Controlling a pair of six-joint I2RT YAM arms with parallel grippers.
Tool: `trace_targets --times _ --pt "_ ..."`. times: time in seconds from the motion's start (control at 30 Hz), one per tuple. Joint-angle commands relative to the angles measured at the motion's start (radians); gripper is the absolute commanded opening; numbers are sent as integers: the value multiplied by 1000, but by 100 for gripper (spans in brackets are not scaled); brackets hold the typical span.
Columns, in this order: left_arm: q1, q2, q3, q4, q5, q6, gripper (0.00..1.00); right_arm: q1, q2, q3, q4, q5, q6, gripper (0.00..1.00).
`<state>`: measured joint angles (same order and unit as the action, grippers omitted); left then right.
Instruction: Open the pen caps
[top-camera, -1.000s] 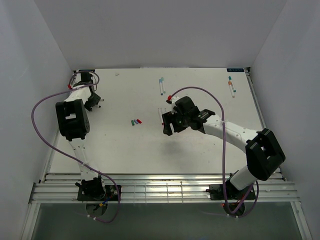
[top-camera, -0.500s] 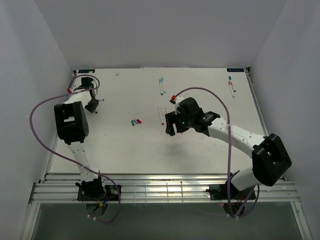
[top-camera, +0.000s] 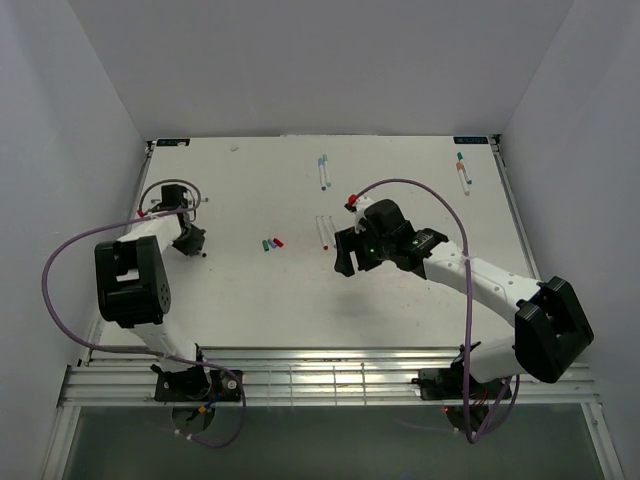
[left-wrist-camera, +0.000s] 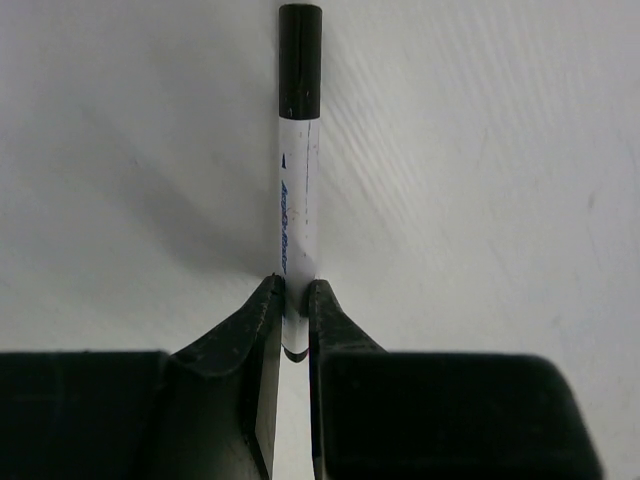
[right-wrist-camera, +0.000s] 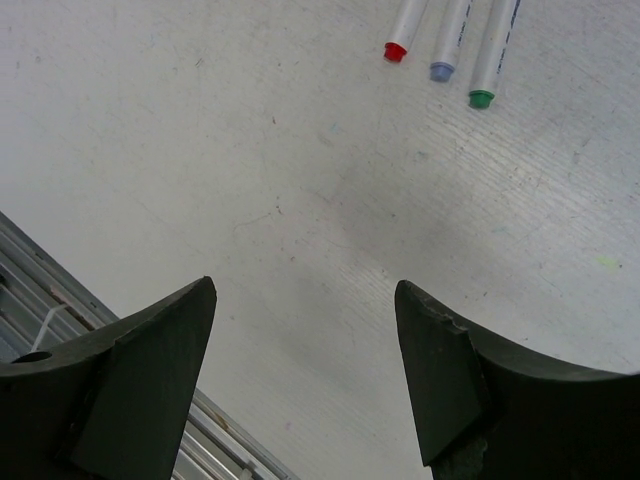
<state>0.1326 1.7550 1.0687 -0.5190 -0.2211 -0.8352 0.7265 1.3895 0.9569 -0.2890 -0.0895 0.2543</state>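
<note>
My left gripper (top-camera: 189, 240) stands at the table's left side and is shut on a white pen (left-wrist-camera: 298, 190). In the left wrist view the gripper (left-wrist-camera: 290, 292) pinches the barrel's near end, and the black pen cap (left-wrist-camera: 300, 58) sits on the far end. My right gripper (top-camera: 345, 262) is open and empty over mid-table; in the right wrist view its jaws (right-wrist-camera: 303, 290) stand wide apart. Three loose caps (top-camera: 271, 243), green, light blue and red, lie left of it. Three white pens with red (right-wrist-camera: 396, 50), blue (right-wrist-camera: 441, 71) and green (right-wrist-camera: 481, 98) ends lie just beyond it.
Two capped pens (top-camera: 323, 172) lie at the back middle, and two more (top-camera: 462, 170) at the back right. White walls enclose the table on three sides. A metal rail (top-camera: 330, 375) runs along the near edge, by the arm bases.
My left gripper has moved from the back left corner toward the near side, now holding the pen. My right gripper has shifted slightly right, staying open.
</note>
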Motion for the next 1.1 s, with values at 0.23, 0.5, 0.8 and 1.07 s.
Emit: trace_targets --times 0.23,0.5,0.8,1.07 --pt "-109 -314 -125 244 688 264 0 -18 78 91 34 -185 63 78" --pt "-375 -331 -210 385 917 334 0 -39 123 149 140 -294 158 78" --pt "-401 -528 -400 548 936 286 0 -70 112 16 486 -397 370 71" --pt "-407 -595 -457 616 957 234 0 -68 144 -55 708 -383 531 49"
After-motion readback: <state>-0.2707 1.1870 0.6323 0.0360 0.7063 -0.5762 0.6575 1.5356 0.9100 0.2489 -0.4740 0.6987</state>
